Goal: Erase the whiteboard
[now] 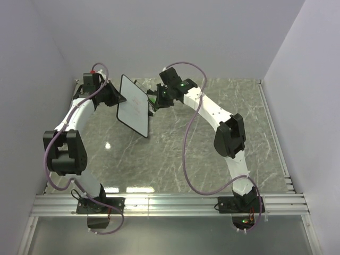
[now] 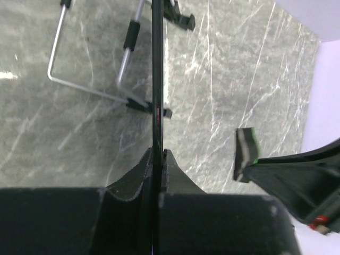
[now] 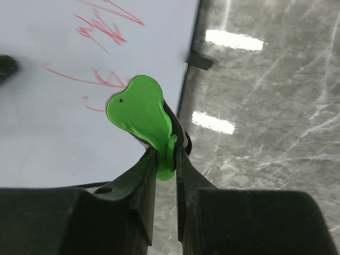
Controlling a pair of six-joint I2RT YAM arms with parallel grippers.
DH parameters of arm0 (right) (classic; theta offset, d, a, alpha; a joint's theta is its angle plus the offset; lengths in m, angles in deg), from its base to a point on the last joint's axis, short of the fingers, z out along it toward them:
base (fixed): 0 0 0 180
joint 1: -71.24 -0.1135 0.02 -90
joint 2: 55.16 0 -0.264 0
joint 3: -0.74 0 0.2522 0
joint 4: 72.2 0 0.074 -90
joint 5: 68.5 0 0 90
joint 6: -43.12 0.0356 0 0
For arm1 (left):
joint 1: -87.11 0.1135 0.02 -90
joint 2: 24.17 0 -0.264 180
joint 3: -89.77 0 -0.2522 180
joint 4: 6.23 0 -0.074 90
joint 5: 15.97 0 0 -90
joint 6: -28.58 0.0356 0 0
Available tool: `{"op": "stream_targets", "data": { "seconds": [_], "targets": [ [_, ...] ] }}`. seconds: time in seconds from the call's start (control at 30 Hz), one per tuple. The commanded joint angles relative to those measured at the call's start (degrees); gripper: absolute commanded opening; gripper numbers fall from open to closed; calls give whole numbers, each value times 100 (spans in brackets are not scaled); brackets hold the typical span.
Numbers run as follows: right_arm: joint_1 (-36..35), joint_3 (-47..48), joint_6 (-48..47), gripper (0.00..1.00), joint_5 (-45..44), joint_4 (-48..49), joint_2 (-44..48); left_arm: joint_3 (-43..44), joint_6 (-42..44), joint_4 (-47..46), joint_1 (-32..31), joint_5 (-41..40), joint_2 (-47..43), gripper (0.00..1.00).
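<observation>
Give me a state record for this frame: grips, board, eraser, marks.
left gripper: shut on the edge of the whiteboard
right gripper: shut on the green eraser
whiteboard pose: tilted, held by the left gripper above the table
red scribbles: on the board face, not wiped
eraser vs board: faces the marked side; the left wrist view shows a gap between them

Table [image 1: 175,154]: grey-green marble-look top, white veins, glossy, a few light glints. Aluminium rails [image 1: 170,203] run along the near edge, carrying left arm base [image 1: 98,204] and right arm base [image 1: 240,204]. Whiteboard [image 1: 133,105] tilted over back-left area; contact with table unclear.
</observation>
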Motion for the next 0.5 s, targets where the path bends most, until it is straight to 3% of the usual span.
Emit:
{"op": "stream_targets", "data": {
  "seconds": [0.0, 0.23, 0.47],
  "targets": [
    [-189, -68, -17, 0, 147, 364, 356, -274, -268, -404, -27, 391, -518, 0],
    [-673, 555, 132, 0, 543, 479, -408, -1363, -523, -879, -229, 594, -782, 0],
    [-682, 679, 378, 0, 596, 707, -935, -1708, -462, -801, -282, 524, -976, 0]
  ]
}}
